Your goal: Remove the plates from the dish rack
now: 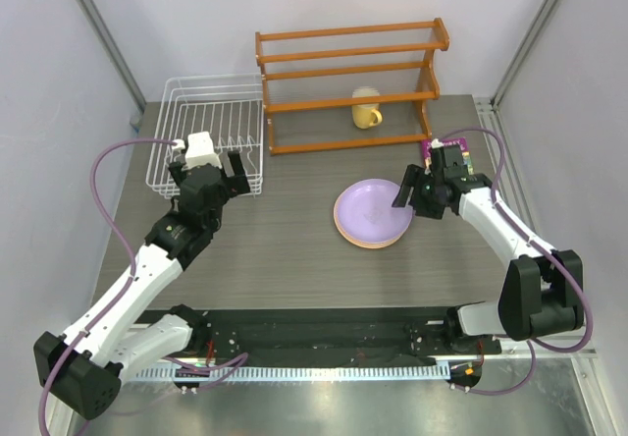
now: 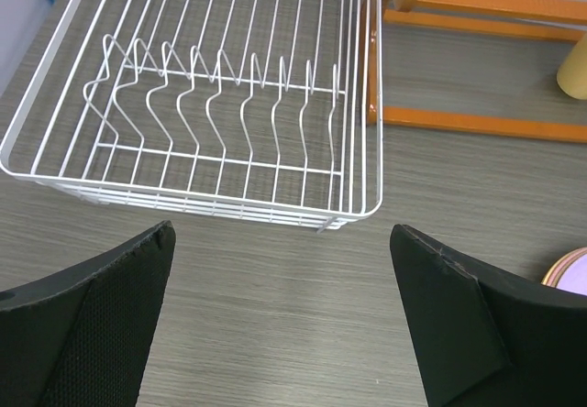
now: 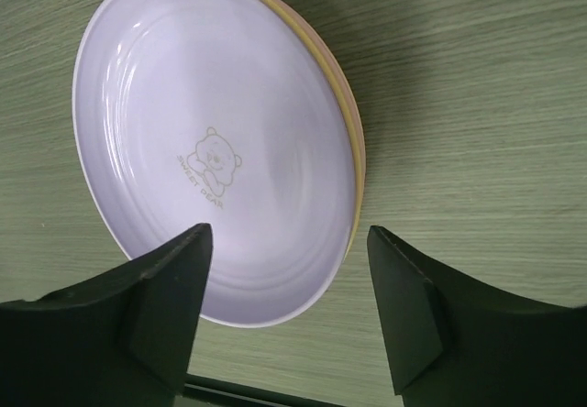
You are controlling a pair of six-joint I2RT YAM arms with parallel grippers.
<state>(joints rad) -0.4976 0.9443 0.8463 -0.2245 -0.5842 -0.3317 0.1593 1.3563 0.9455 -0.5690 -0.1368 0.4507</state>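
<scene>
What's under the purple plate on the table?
Rims of other plates, yellow and pinkish, show along one edge of the purple plate. It covers the rest of them, so how many lie beneath cannot be counted.

**Bright, even, diffuse light in all three views, with soft shadows and little glare.**

From above, the table [image 1: 294,249] is evenly lit and the arms cast only faint shadows. The metal strip [image 1: 324,407] at 6 o'clock shows a pale, washed-out glare, and the frame posts [image 1: 98,24] at 11 and 1 o'clock lean outward. In the left wrist view the dish rack [image 2: 275,164] wires are sharp, while the left gripper [image 2: 282,233] has fingers at 7 and 5 o'clock that are almost featureless black. The right wrist view has a greenish cast. The lavender plate [image 3: 220,132] has a soft sheen towards 10 o'clock and a blurred shadow at 3 o'clock, and the right gripper [image 3: 289,230] has dark fingers.
</scene>
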